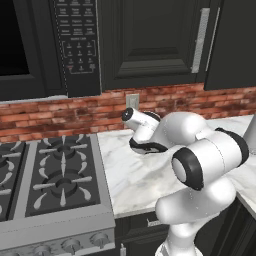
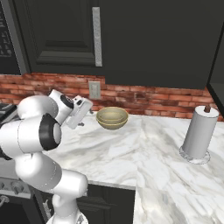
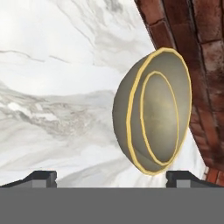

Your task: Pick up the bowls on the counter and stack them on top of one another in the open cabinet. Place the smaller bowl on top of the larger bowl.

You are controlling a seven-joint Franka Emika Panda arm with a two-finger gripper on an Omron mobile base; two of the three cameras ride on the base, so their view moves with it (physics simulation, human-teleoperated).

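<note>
Spanning the lower half of the right base view, the counter point(image 2: 131, 153) carries a paper towel roll point(image 2: 200, 133) upright at the right edge of the frame, something the left base view shows only in part. That left view also offers the gas hob point(image 1: 50, 175) at lower left and the microwave point(image 1: 45, 45) at upper left. The bowls point(image 2: 112, 117) sit near the brick wall point(image 2: 144, 98), centre left of the right view; the hand view shows the smaller nested inside the larger. The gripper point(image 3: 112, 177) has its tips spread wide at the bottom corners, grasping nothing, bowls apart from them.
</note>
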